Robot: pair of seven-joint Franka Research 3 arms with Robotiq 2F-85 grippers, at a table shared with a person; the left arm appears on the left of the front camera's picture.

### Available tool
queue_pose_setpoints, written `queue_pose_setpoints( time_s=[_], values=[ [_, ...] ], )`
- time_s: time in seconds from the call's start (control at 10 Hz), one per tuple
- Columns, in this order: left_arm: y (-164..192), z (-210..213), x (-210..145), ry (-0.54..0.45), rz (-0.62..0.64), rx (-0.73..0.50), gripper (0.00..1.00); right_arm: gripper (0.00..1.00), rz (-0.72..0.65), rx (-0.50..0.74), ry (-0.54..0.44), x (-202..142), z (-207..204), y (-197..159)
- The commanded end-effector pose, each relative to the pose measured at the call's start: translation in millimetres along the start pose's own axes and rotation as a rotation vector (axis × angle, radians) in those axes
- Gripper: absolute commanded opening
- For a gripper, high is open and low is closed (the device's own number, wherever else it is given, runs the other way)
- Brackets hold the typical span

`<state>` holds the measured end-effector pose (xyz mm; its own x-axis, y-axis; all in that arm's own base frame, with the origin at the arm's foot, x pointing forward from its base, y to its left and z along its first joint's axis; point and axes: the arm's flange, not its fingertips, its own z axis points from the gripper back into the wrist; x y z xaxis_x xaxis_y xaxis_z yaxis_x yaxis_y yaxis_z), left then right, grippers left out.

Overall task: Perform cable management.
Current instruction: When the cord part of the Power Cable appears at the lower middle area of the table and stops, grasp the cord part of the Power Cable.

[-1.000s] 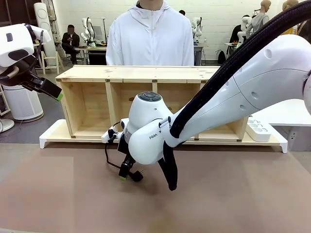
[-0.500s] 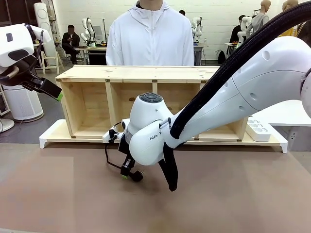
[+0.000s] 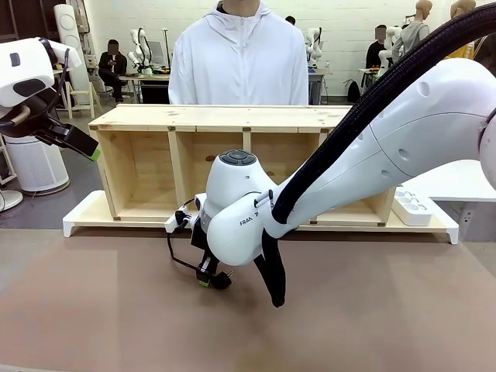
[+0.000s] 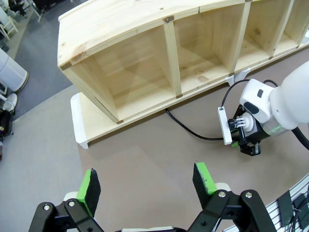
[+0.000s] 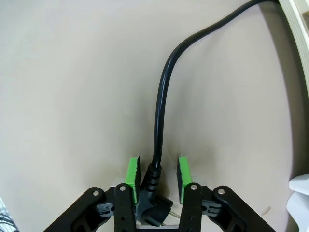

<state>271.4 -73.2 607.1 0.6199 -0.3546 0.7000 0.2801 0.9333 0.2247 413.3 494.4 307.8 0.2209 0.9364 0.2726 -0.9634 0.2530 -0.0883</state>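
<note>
Down near the middle of the table (image 3: 93, 310), the right gripper (image 5: 155, 164) has its jaws narrow around the plug end of the cable (image 5: 159, 116). One pad touches it and the other shows a slight gap, so I cannot tell whether it is clamped. The cord curves back to the front edge of the wooden shelf (image 4: 120, 24). Bare tabletop lies on both sides. The left gripper (image 4: 145, 181) hangs spread wide — off the shelf's left end.
</note>
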Motion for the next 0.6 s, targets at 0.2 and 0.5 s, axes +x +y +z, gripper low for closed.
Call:
queue_pose_setpoints(
  time_s=[0.2, 0.5],
  values=[
    [0.9, -1.0, 1.4, -0.008, -0.008, 0.007, 1.0, 0.08, -0.004, -0.035, 0.037, 2.5, -1.9, 2.9],
    [0.9, -1.0, 1.4, -0.008, -0.008, 0.007, 1.0, 0.0, 0.004, -0.024, 0.021, 3.7, 1.1, 3.1]
  ],
)
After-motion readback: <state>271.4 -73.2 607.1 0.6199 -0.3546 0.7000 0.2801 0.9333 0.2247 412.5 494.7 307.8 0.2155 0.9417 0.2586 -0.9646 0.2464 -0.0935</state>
